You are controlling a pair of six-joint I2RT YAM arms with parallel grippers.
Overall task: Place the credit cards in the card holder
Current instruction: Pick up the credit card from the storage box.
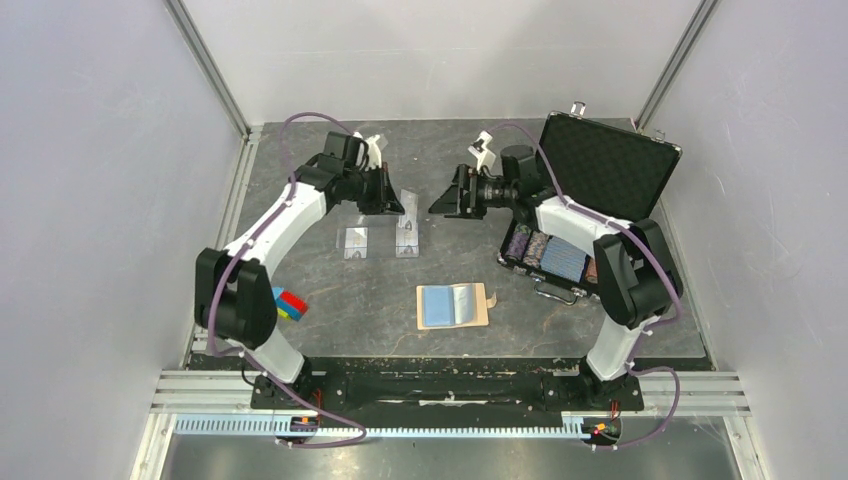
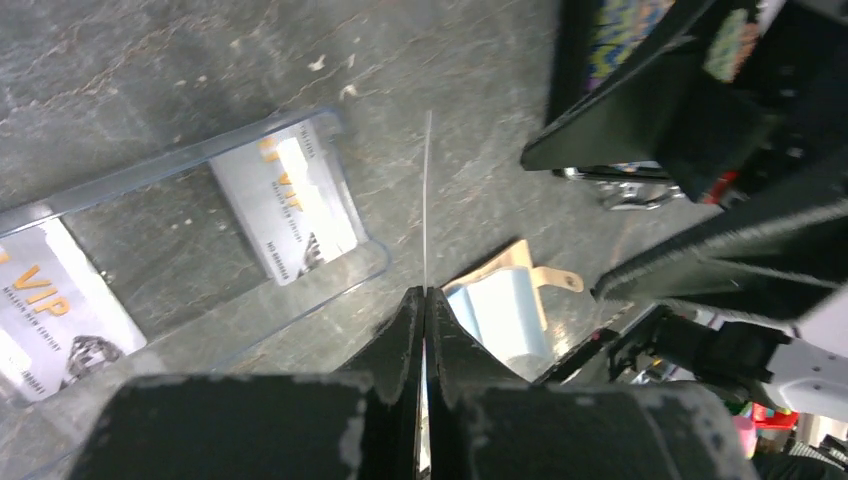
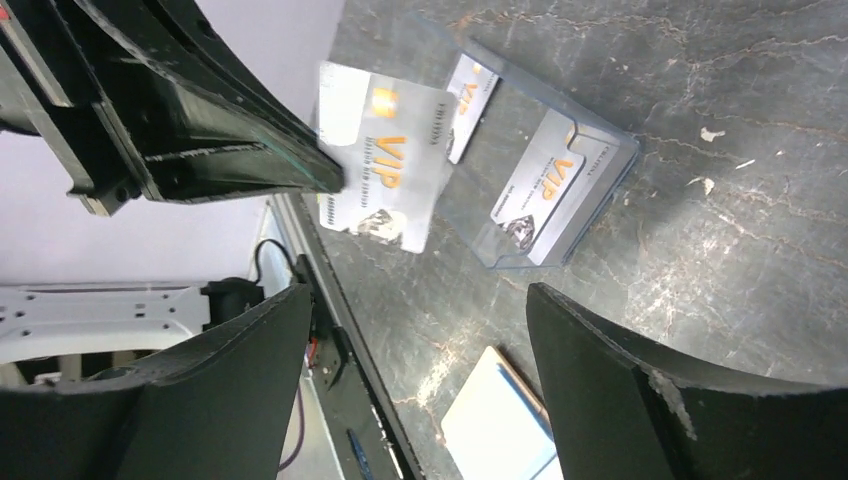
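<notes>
Firmly, the left hand (image 2: 425,298) is clamped shut on a pale, glossy rectangular credit card (image 3: 385,165) printed VIP, held on edge above the dark stone-patterned counter (image 1: 350,300). Just beside and below that hand, a clear plastic tray (image 2: 280,305) carries two more VIP cards (image 2: 290,200). The right hand (image 3: 412,300) faces the left one, fingers spread wide and holding nothing. Nearer the arm bases than either hand lies the tan folding card holder (image 1: 452,305), open flat, its light blue pockets facing up.
</notes>
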